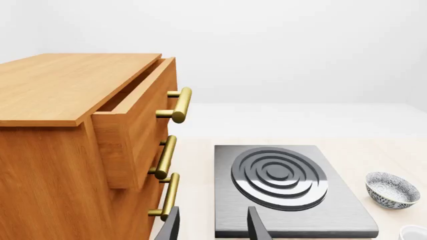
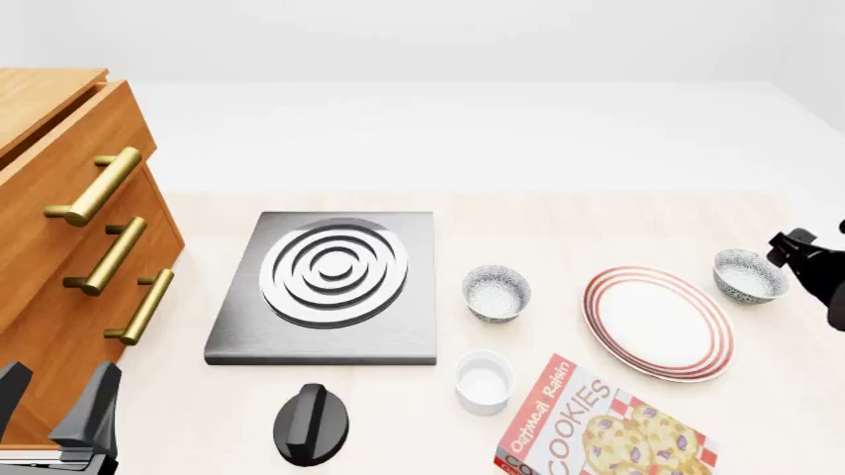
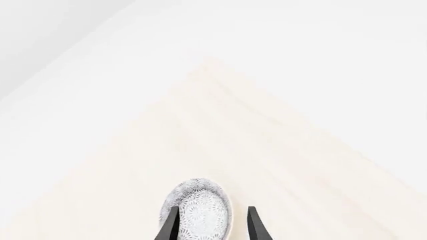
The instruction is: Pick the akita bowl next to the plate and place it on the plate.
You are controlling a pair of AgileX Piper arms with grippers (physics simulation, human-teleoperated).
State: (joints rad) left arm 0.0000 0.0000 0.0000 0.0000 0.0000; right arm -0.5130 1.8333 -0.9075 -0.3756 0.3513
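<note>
Hovering at the akita bowl just right of the plate, the right gripper stands released. The left gripper is released too.

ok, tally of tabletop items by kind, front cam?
Speckled bowls: 2, one right of the plate, one left of it
Plate: 1
White cup: 1
Stove: 1
Black knob: 1
Cookie box: 1
Wooden drawer cabinet: 1
Total: 8
</note>
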